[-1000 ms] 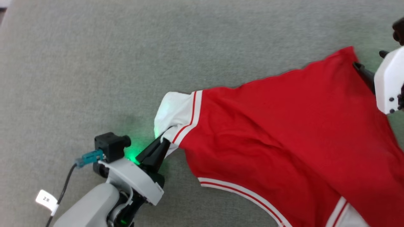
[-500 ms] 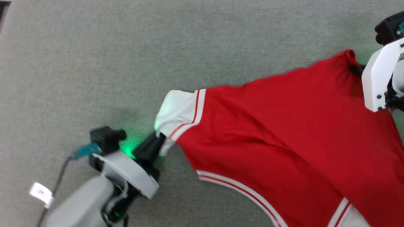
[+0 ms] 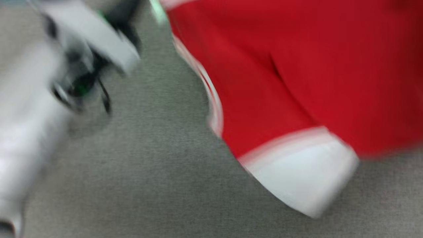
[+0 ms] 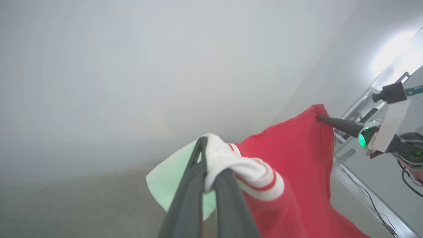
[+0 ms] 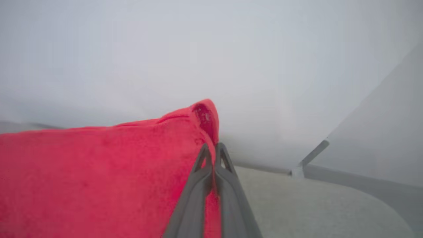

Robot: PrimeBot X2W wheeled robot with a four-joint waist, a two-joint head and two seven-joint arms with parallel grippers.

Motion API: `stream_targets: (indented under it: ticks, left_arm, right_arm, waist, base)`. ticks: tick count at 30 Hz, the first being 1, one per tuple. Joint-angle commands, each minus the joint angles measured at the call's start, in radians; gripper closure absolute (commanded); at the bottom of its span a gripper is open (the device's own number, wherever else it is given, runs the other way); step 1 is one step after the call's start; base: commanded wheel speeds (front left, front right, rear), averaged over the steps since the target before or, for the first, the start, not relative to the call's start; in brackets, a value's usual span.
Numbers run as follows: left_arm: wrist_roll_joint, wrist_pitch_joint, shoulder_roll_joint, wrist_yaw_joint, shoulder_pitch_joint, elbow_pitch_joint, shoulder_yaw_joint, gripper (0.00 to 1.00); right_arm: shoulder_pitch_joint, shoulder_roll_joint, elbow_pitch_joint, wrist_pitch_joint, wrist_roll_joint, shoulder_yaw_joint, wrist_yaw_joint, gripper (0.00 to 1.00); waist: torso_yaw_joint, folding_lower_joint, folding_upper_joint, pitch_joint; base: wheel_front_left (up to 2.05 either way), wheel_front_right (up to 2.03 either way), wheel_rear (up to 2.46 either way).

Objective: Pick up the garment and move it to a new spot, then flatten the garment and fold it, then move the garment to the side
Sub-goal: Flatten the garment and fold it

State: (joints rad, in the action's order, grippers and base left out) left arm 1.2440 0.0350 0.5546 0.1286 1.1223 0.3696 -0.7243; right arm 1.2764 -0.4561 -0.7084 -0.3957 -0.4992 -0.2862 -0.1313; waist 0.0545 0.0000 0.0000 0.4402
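The garment [image 3: 297, 66] is soft, bright red knit cloth with a faintly fuzzy nap. In the head view, which is smeared with blur, it fills the upper right of the frame. A white end panel [image 3: 304, 178], set off by thin white and red stripes, hangs toward the lower right, and a striped white hem curves down its left edge. Beneath it lies the table [image 3: 132, 185], covered in a grey, felt-like fabric with a fine woven grain. A pale forearm [image 3: 23, 132] runs up the left edge of that frame, too blurred to show detail.

In the left wrist view the left gripper [image 4: 210, 158] rises from the bottom centre, its long, dark, tapered fingers clamped on a second white end panel. The cloth bunches into a rounded roll over one finger, and a flat white flap, tinted green, hangs to the left. The red body stretches from there toward the right of the frame, off the table.

In the right wrist view the right gripper [image 5: 213, 147] has its fingers pressed almost together, pinching a red corner of the garment, whose tip curls over just above the fingertips.
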Motion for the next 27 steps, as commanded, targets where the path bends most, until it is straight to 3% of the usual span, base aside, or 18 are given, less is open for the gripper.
stream_targets:
  ticks: [1,9,14,21,27]
  left_arm:
    - [0.007,0.004,-0.003,0.003,0.067,0.031,0.017,1.00]
    - [-0.039,0.125,-0.050,0.002,0.445,0.330,0.063,1.00]
    - [-0.019,0.205,-0.067,0.001,0.556,0.412,0.101,1.00]
    - [0.054,0.215,-0.078,0.001,0.427,0.383,0.040,1.00]
    - [0.173,0.220,-0.045,0.001,0.163,0.214,-0.008,1.00]
  right_arm:
    - [0.043,0.009,-0.020,0.031,0.027,0.027,0.001,1.00]
    - [0.274,0.085,-0.186,0.263,0.172,0.197,0.001,1.00]
    - [0.334,0.125,-0.282,0.398,0.244,0.275,0.001,1.00]
    - [0.282,0.158,-0.389,0.441,0.260,0.273,0.001,1.00]
    - [0.126,0.189,-0.387,0.438,0.187,0.176,0.001,1.00]
  waist:
    - [-0.030,0.0000,0.0000,0.027]
    - [-0.072,0.0000,0.0000,0.050]
    - [-0.078,0.0000,0.0000,0.042]
    - [-0.072,0.0000,0.0000,0.033]
    - [-0.077,0.0000,0.0000,0.008]
  base:
    - [0.00,0.00,0.00]
    - [0.00,0.00,0.00]
    - [0.00,0.00,0.00]
    - [0.00,0.00,0.00]
    - [0.00,0.00,0.00]
